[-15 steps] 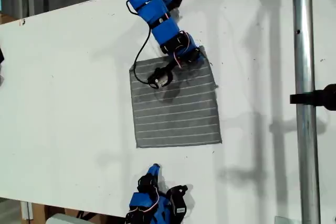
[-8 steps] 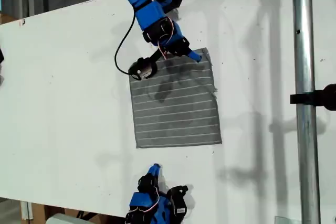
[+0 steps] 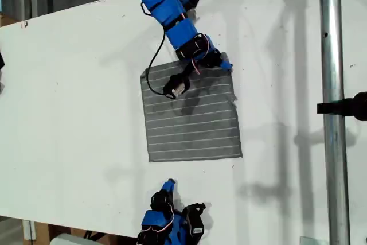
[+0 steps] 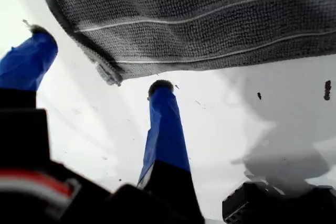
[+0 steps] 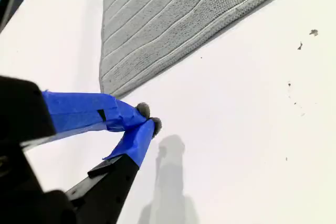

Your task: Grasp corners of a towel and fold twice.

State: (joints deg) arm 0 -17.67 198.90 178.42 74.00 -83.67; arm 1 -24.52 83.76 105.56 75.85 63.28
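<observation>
The grey striped towel (image 3: pixel 192 116) lies flat on the white table (image 3: pixel 74 101). My first gripper (image 3: pixel 225 63) reaches in from the top of the exterior view and hovers at the towel's far corner on that view's right. In the first wrist view my first gripper (image 4: pixel 100 64) is open, its blue fingers (image 4: pixel 165 124) straddling the hemmed corner (image 4: pixel 109 74) without closing on it. My second gripper (image 3: pixel 167 186) rests at the bottom edge of the exterior view, short of the towel's near corner (image 5: pixel 103 88). In the second wrist view my second gripper (image 5: pixel 147 119) is shut on nothing.
A vertical metal pole (image 3: pixel 331 84) with a black clamp (image 3: pixel 350 106) stands at the exterior view's right. A black cable (image 3: pixel 153 61) loops from the first arm over the towel's far edge. The table's far edge runs along the exterior view's top left.
The first arm swung toward the exterior view's left along the towel's far edge, then came back to the far corner on that view's right. The second arm and the towel stayed put.
</observation>
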